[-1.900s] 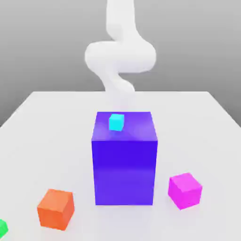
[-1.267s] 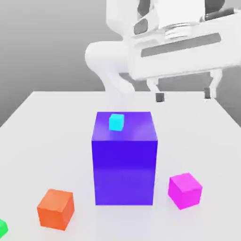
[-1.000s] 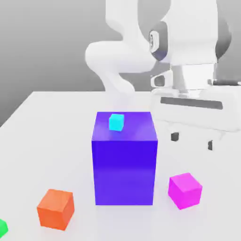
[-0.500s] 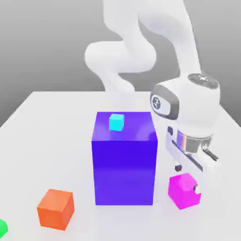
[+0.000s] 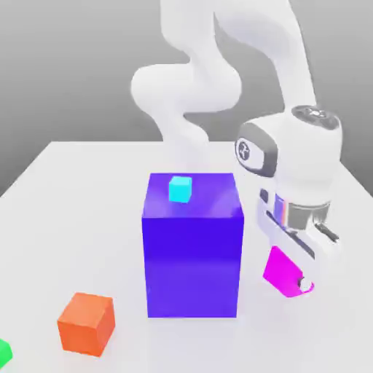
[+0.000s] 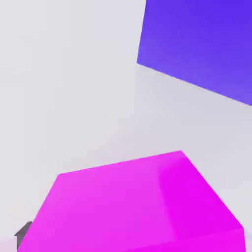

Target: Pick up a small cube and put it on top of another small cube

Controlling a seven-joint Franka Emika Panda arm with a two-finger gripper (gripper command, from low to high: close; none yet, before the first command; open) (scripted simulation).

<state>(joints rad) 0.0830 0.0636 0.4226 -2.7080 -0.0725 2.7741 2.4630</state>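
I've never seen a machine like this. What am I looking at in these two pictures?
The white machine is a robot arm ending in a two-fingered gripper. One picture comes from a camera standing off the arm; the other comes from a camera on its hand, looking closely at the magenta cube. The gripper holds that cube, tilted, between its fingers. On the pale table sit a big blue-violet block with a tiny cyan cube on top, an orange cube, and something green.

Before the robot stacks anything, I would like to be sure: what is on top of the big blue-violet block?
A tiny cyan cube sits on top of the big blue-violet block. The patch directly beneath that cube is covered.
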